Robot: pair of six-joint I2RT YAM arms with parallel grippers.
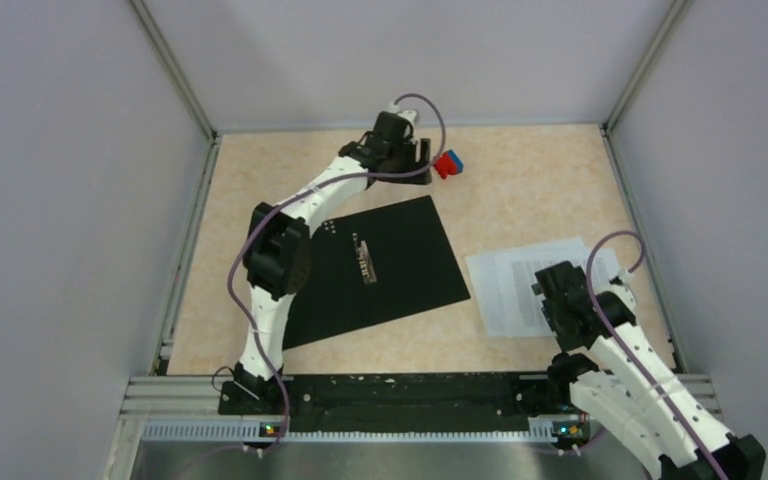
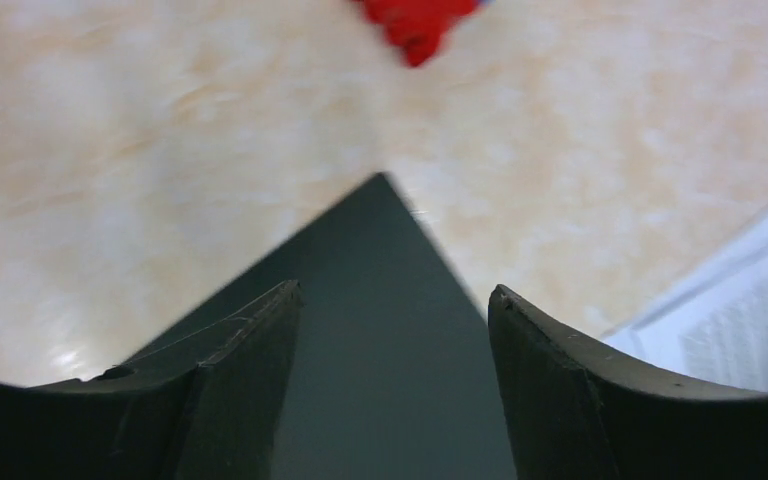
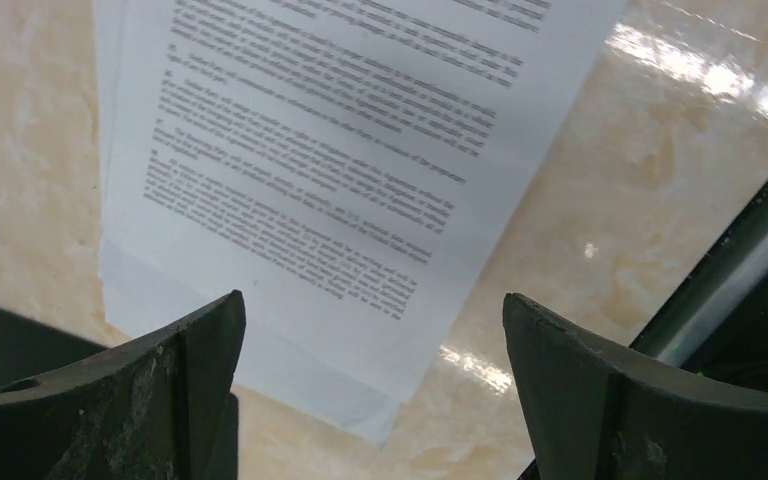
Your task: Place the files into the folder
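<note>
The folder (image 1: 380,265) lies open in the middle of the table, black inside up, with a metal clip (image 1: 365,262). My left gripper (image 1: 412,160) hovers open above its far right corner; in the left wrist view that corner (image 2: 385,250) shows between the open fingers of the gripper (image 2: 395,300). The files (image 1: 520,285), white printed sheets, lie on the table right of the folder. My right gripper (image 1: 550,285) is open above them. In the right wrist view the gripper (image 3: 372,330) is over the near corner of the files (image 3: 340,150), holding nothing.
A small red-and-blue object (image 1: 448,163) sits just beyond the folder's far corner, also in the left wrist view (image 2: 415,25). The files' edge shows at the right of that view (image 2: 750,300). A black rail (image 1: 400,390) runs along the near edge. Walls enclose the table.
</note>
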